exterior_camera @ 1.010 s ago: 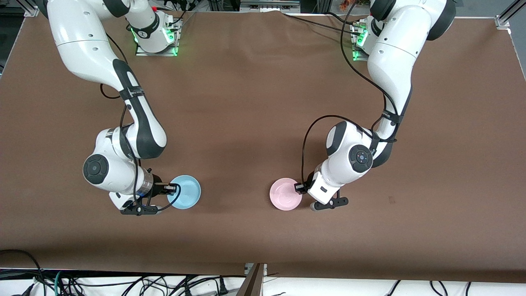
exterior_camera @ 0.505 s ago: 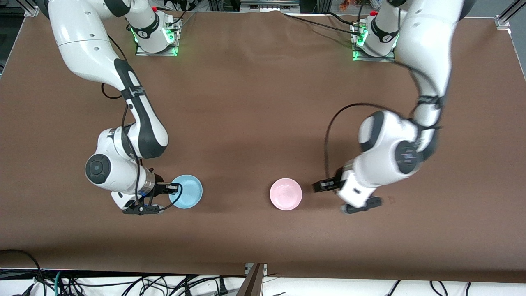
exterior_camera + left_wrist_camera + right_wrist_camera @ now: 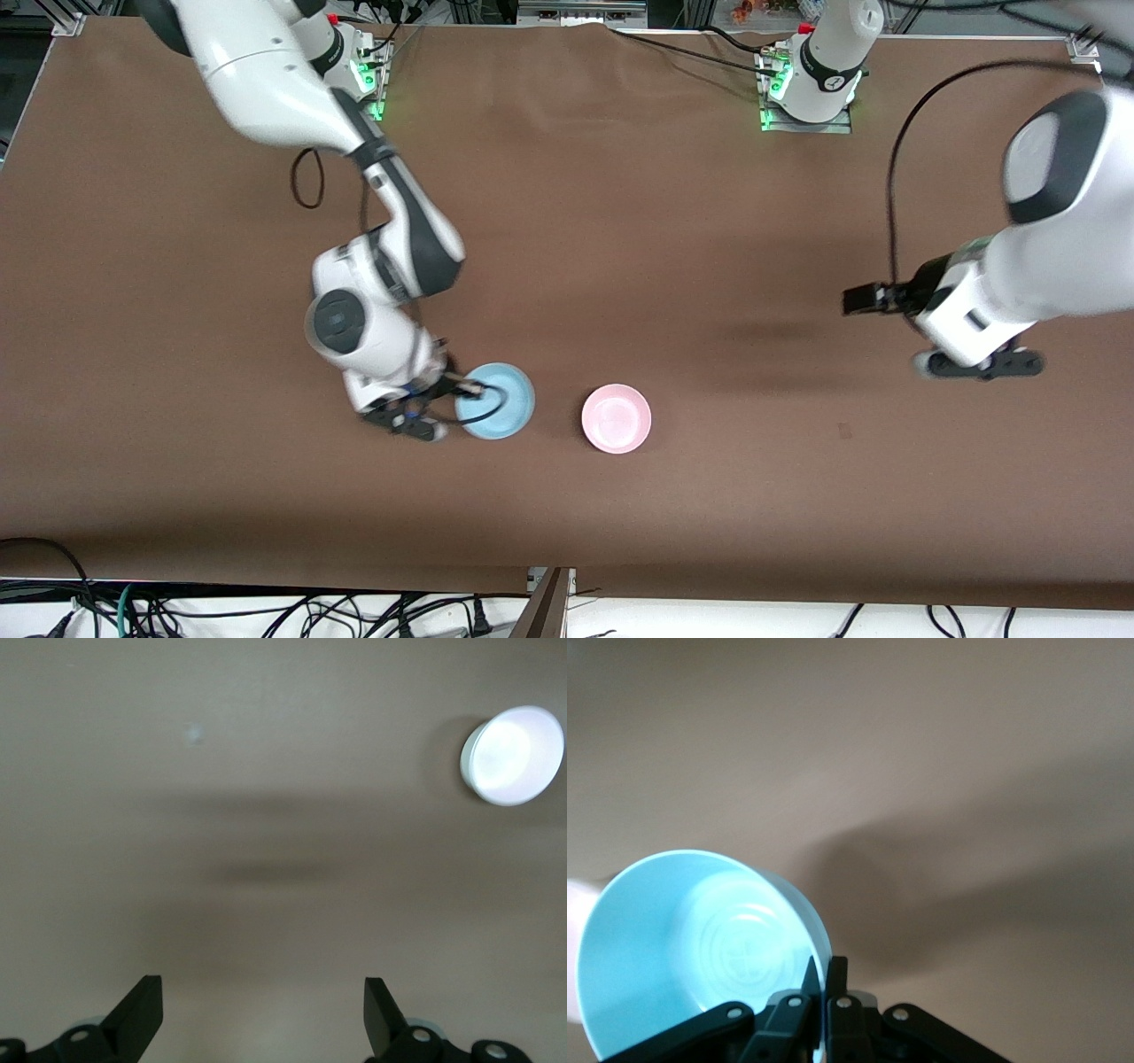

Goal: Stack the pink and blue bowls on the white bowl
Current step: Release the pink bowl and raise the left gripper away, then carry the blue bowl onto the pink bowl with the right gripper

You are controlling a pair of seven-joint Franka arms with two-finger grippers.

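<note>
Two bowls show on the brown table (image 3: 620, 221); the right gripper (image 3: 465, 387) pinches the blue bowl's (image 3: 498, 400) rim (lifted off the cloth), beside the pink bowl (image 3: 616, 418). The left gripper (image 3: 855, 299), fingers spread and empty, hangs over the left arm's end of the table.

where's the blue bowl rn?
The blue bowl is held by its rim in the right gripper, above the table, just toward the right arm's end from the pink bowl.

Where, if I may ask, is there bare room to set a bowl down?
Bare cloth runs from the pink bowl to the arm bases and under the open left end effector. Crowded only between that bowl and the blue bowl gripped by the right end effector.
</note>
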